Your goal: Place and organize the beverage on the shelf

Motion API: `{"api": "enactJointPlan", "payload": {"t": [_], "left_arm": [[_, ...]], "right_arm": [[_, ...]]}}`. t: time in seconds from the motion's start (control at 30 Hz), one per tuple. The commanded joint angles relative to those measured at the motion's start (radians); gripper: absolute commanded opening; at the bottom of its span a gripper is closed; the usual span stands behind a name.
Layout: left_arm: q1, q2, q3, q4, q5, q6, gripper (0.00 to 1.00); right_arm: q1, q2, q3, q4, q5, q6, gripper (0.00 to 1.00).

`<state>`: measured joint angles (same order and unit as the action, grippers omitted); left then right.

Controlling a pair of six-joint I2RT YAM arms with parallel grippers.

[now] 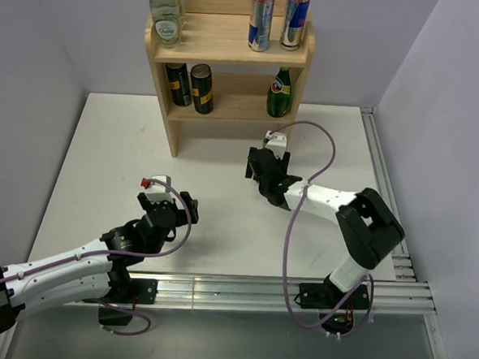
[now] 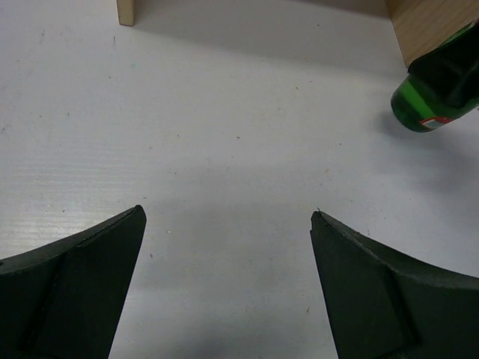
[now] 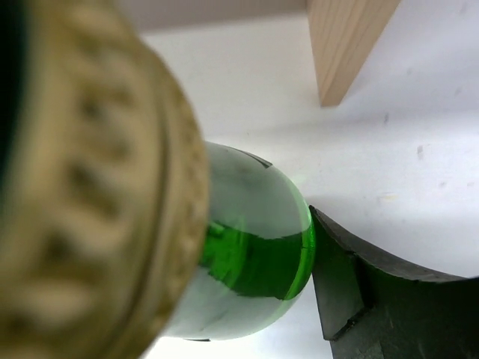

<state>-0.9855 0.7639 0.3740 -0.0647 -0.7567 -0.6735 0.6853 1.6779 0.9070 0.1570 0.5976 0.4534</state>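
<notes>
The wooden shelf (image 1: 232,39) stands at the back. Two silver-and-blue cans (image 1: 261,20) stand on its top tier at the right. Two black-and-gold cans (image 1: 190,85) and one green bottle (image 1: 279,92) stand on the middle tier. My right gripper (image 1: 267,170) is shut on the second green bottle (image 3: 258,247), low over the table in front of the shelf. The bottle's gold cap (image 3: 90,194) fills the left of the right wrist view, and one finger (image 3: 359,292) presses on the glass. The bottle also shows in the left wrist view (image 2: 419,108). My left gripper (image 1: 169,196) is open and empty over bare table (image 2: 228,224).
Two clear glass bottles (image 1: 166,16) stand on the shelf's top tier at the left. A shelf leg (image 3: 344,45) is just beyond the held bottle. Grey walls close in the table on the left, the back and the right. A metal rail (image 1: 385,188) runs along the right edge.
</notes>
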Motion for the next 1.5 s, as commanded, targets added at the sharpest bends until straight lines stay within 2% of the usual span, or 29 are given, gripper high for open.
{"api": "enactJointPlan", "payload": {"t": [0.0,0.17,0.33,0.73,1.07,1.47], "left_arm": [[-0.004,0.003,-0.004,0.036,0.002,0.009,0.99],[-0.004,-0.003,-0.006,0.039,0.002,0.009,0.99],[-0.004,0.0,-0.006,0.037,0.0,0.006,0.99],[-0.004,-0.012,-0.01,0.042,0.003,0.009,0.99],[-0.004,-0.012,-0.012,0.042,0.008,0.012,0.99],[-0.004,-0.009,-0.012,0.045,0.011,0.012,0.99]], "right_arm": [[0.026,-0.178,0.105,0.024,0.056,-0.03,0.0],[0.054,-0.256,0.21,-0.043,0.067,-0.081,0.0],[0.06,-0.257,0.357,-0.1,0.048,-0.128,0.0],[0.049,-0.017,0.755,-0.201,0.059,-0.229,0.0],[0.02,0.129,0.882,-0.215,0.099,-0.245,0.0],[-0.035,0.2,0.943,-0.2,0.159,-0.249,0.0]]}}
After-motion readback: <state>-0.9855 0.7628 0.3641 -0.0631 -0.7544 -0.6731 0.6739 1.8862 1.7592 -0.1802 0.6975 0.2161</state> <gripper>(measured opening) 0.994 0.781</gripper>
